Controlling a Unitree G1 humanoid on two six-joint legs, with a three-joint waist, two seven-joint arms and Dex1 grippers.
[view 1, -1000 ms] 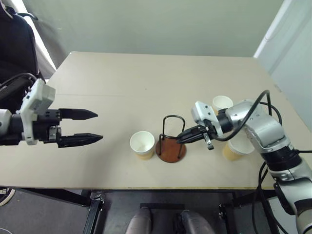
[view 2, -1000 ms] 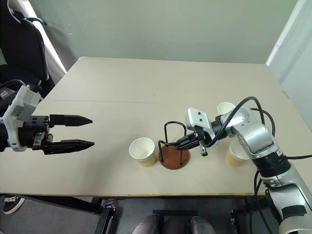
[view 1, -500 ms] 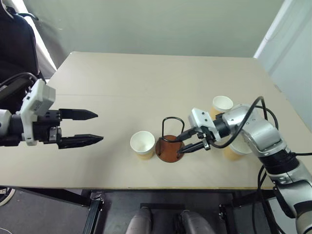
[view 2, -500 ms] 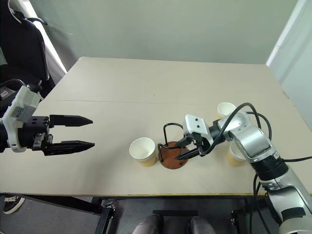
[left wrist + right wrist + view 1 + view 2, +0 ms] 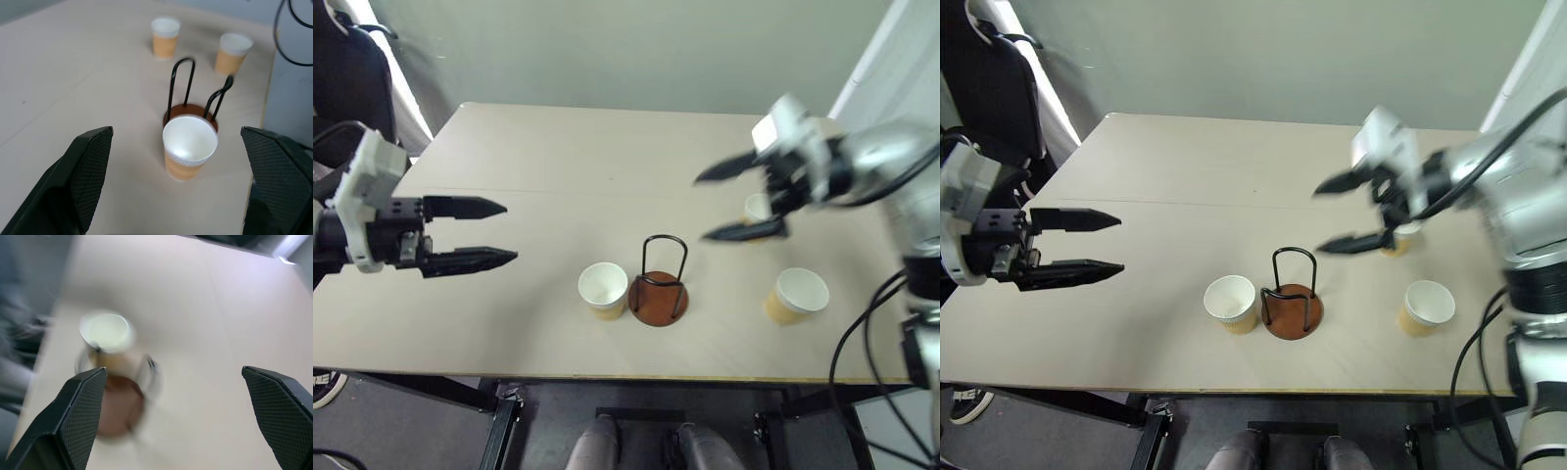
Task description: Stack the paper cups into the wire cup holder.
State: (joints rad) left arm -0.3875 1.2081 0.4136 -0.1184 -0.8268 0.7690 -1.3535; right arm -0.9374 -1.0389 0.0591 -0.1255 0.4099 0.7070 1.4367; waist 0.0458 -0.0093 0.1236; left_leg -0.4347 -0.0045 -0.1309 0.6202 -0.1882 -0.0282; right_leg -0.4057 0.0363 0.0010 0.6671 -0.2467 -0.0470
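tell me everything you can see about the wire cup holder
The wire cup holder is a small round reddish-brown disc base with thin black wire loops rising upright from it, rounded at the top. It stands upright near the table's front edge and holds no cup. A paper cup stands right beside it on the robot's left, close enough that contact cannot be told. Neither gripper touches it.

No text, label, brand, number or sign can be read anywhere here.

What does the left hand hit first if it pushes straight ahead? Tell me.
Probably the paper cup standing against the wire cup holder. The left hand is open and aimed at it in its wrist view, though height is uncertain.
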